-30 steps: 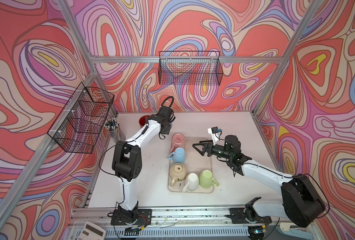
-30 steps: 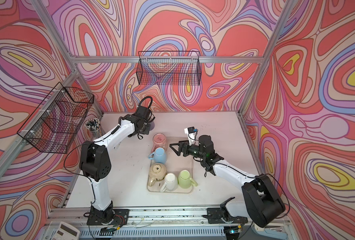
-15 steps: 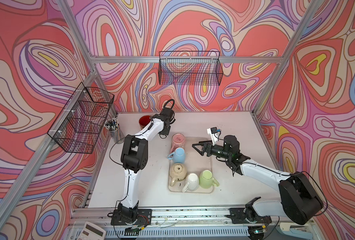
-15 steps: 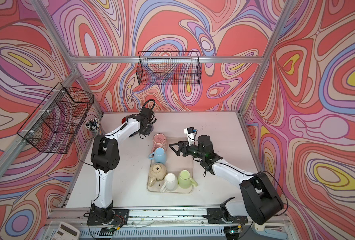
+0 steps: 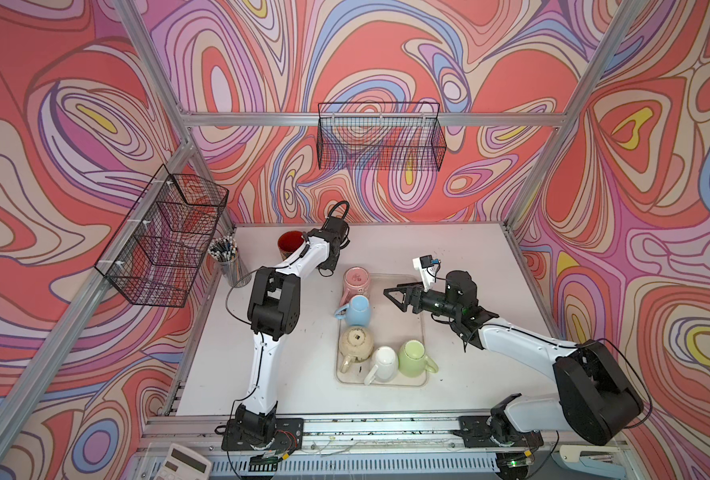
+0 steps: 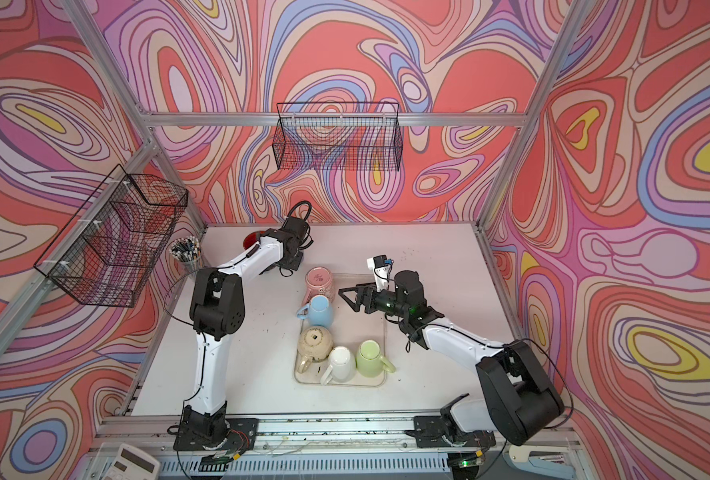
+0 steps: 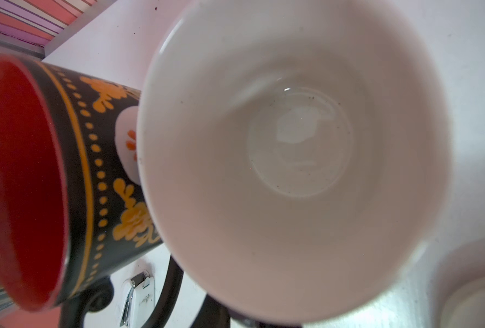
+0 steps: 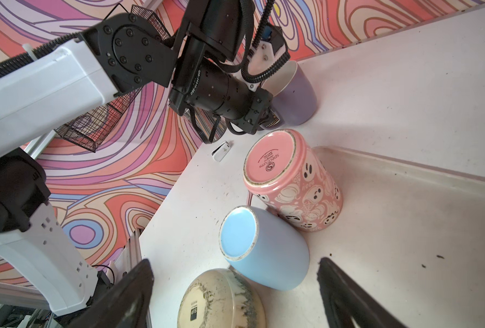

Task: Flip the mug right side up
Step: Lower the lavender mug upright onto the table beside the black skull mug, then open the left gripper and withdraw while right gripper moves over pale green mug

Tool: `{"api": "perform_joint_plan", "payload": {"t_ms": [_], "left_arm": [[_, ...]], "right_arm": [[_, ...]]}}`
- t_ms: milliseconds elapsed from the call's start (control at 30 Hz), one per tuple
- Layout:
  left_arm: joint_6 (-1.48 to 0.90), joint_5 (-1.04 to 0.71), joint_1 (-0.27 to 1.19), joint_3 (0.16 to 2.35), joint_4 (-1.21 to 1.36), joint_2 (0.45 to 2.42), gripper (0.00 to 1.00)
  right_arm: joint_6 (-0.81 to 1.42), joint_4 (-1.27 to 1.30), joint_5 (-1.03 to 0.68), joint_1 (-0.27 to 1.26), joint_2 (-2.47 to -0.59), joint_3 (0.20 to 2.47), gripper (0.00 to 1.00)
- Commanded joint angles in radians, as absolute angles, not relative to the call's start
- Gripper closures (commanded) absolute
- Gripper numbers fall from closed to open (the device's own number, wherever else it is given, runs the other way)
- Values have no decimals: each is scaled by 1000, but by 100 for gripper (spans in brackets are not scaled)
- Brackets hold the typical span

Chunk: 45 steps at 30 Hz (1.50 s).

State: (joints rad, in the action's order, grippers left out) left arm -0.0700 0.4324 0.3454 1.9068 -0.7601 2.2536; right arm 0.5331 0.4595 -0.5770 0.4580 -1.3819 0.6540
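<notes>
Several mugs stand upside down on the beige tray (image 5: 412, 299): pink (image 5: 357, 281), blue (image 5: 357, 311), beige (image 5: 355, 341), white (image 5: 385, 360) and green (image 5: 415, 352). My right gripper (image 5: 393, 295) hangs open over the tray beside the blue mug (image 8: 264, 250), which stands to the left of its fingertips (image 8: 139, 284) untouched. A purple mug (image 8: 291, 93) stands upright at the back left, its white inside (image 7: 292, 156) filling the left wrist view. My left gripper (image 8: 267, 119) is shut at its handle side. In both top views the left wrist hides this mug.
A black mug with a red inside (image 5: 290, 243) stands upright against the purple one. A pencil cup (image 5: 228, 259) is at the left edge, wire baskets (image 5: 166, 237) (image 5: 380, 137) hang on the walls. A small white stick (image 8: 221, 150) lies near the pink mug.
The left arm's elbow has swung toward the back while its wrist stayed by the red mug. The right gripper has hardly moved.
</notes>
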Motion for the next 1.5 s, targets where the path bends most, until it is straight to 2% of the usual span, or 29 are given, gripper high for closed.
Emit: {"api": "perform_joint_plan", "payload": {"t_ms": [0, 533, 700, 800, 900, 1133, 1267, 1467], "left_arm": [[-60, 494, 338, 1957, -733, 2263, 100], [-67, 521, 325, 1962, -742, 2286, 99], [-76, 513, 326, 1960, -752, 2280, 69], [-80, 503, 326, 1957, -757, 2272, 55], [-85, 499, 327, 1950, -758, 2254, 50], [-119, 447, 332, 1893, -750, 2143, 39], [-161, 375, 331, 1817, -741, 2016, 30], [-233, 274, 336, 1665, -726, 1793, 25]], "right_arm": [[531, 472, -586, 463, -1401, 653, 7], [529, 471, -588, 462, -1407, 657, 7], [529, 470, -588, 462, -1406, 657, 7], [527, 466, -586, 462, -1404, 658, 7], [515, 413, -579, 462, -1407, 677, 2], [437, 233, -492, 463, -1372, 729, 2], [359, 95, -403, 466, -1341, 778, 2], [294, -119, -337, 468, -1278, 844, 2]]}}
